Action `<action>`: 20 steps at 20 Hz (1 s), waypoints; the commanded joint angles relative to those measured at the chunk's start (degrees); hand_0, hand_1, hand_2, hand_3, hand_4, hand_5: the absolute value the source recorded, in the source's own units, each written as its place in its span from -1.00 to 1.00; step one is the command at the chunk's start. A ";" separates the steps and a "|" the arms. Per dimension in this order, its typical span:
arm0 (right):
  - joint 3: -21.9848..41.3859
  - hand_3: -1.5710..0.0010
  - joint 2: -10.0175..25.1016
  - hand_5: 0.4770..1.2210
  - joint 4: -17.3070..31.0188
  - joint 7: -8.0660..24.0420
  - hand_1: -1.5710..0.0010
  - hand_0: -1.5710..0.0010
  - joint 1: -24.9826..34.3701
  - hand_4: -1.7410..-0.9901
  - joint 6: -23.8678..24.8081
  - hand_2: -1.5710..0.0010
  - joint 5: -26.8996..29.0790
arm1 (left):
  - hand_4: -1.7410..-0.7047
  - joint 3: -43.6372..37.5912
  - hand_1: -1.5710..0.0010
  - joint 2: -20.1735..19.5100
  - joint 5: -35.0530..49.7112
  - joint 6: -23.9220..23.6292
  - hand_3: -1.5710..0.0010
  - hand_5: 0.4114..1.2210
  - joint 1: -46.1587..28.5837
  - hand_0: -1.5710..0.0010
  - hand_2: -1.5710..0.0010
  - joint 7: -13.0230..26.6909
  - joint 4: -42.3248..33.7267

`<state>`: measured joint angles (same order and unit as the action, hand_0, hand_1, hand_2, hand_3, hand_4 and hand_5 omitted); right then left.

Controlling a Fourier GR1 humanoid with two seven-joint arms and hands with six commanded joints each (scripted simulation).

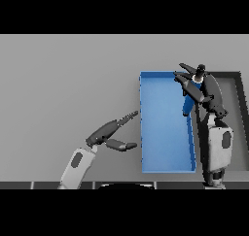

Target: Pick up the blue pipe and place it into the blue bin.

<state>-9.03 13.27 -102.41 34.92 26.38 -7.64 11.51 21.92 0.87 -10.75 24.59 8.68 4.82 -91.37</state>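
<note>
- The right hand (198, 84) hung over the far right corner of the blue bin (165, 133), its dark fingers curled around the upper end of the blue pipe (188, 104).
- The pipe hung from that grasp, its lower part reaching down below the hand along the inner side of the bin's right wall.
- Whether the pipe's lower end touched the bin floor could not be told.
- A pale tip showed between the fingers at the top of the hand; whether it belonged to the pipe could not be told.
- The pipe looked like a short, slim piece, a shade of blue close to that of the bin.
- The bin was a long open rectangle with low walls, sitting on the grey table (68, 84).
- A dark grey bin (238, 104) stood just beside it on the right, partly hidden by the right arm.
- The left hand (109, 133) was held over the table to the left of the blue bin, fingers straight and spread, thumb apart, holding nothing.
</note>
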 commanded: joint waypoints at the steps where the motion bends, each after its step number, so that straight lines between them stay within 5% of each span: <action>1: 0.93 -1.00 1.10 1.00 0.61 0.01 -1.00 -1.00 -1.73 -0.36 2.12 -1.00 0.05 | 0.57 -0.50 1.00 -0.36 -0.04 -0.21 1.00 -0.88 0.36 1.00 1.00 -0.71 0.16; 6: 8.42 -1.00 5.67 1.00 3.03 0.01 -1.00 -1.00 -9.88 -0.36 12.32 -1.00 1.13 | 0.57 -0.83 1.00 -0.86 -0.37 -0.43 1.00 -0.86 0.82 1.00 1.00 -1.11 0.48; 9: 13.93 -1.00 10.55 1.00 4.91 0.01 -1.00 -1.00 -12.35 -0.35 18.21 -1.00 7.76 | 0.58 -0.64 1.00 -0.70 -0.87 -0.76 1.00 -0.84 1.10 1.00 1.00 -1.50 0.84; 11: 18.45 -0.28 15.04 1.00 6.67 0.01 -1.00 -1.00 -12.68 -0.58 22.48 -1.00 12.92 | 0.58 -0.23 1.00 -0.28 -1.23 -1.01 1.00 -0.83 1.19 1.00 1.00 -1.48 0.87; 13: 24.02 0.18 19.28 1.00 7.43 0.00 -1.00 -1.00 -12.49 -0.73 27.81 -1.00 19.17 | 0.58 -0.34 1.00 -0.41 -1.10 -1.04 1.00 -0.82 0.84 1.00 1.00 -1.67 0.63; 15: 28.59 0.48 22.85 0.86 8.53 0.00 -1.00 -1.00 -11.39 -0.83 32.31 -1.00 25.15 | 0.59 -0.31 1.00 -0.26 -1.04 -1.04 1.00 -0.81 1.50 1.00 1.00 -1.11 0.24; 16: 31.36 0.42 25.05 0.84 8.82 0.01 -1.00 -1.00 -10.34 -0.69 35.31 -0.93 28.38 | 0.58 -0.09 1.00 -0.07 -1.36 -1.19 1.00 -0.80 1.40 1.00 1.00 -0.95 0.53; 18: 31.78 0.63 25.52 0.80 8.99 0.03 -0.31 -0.38 -10.08 -0.27 34.54 -0.26 28.68 | 0.58 -0.19 1.00 -0.20 -1.31 -1.11 1.00 -0.80 1.43 1.00 1.00 -0.90 0.51; 20: 34.15 0.76 27.55 0.74 10.27 0.03 0.16 0.12 -9.03 -0.01 37.02 0.20 31.36 | 0.58 -0.55 1.00 -0.53 -0.88 -0.89 1.00 -0.80 1.35 1.00 1.00 -1.24 0.33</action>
<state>25.13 40.82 -92.14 34.96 17.32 29.23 42.84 21.36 0.32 -11.65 23.69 10.02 3.67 -91.03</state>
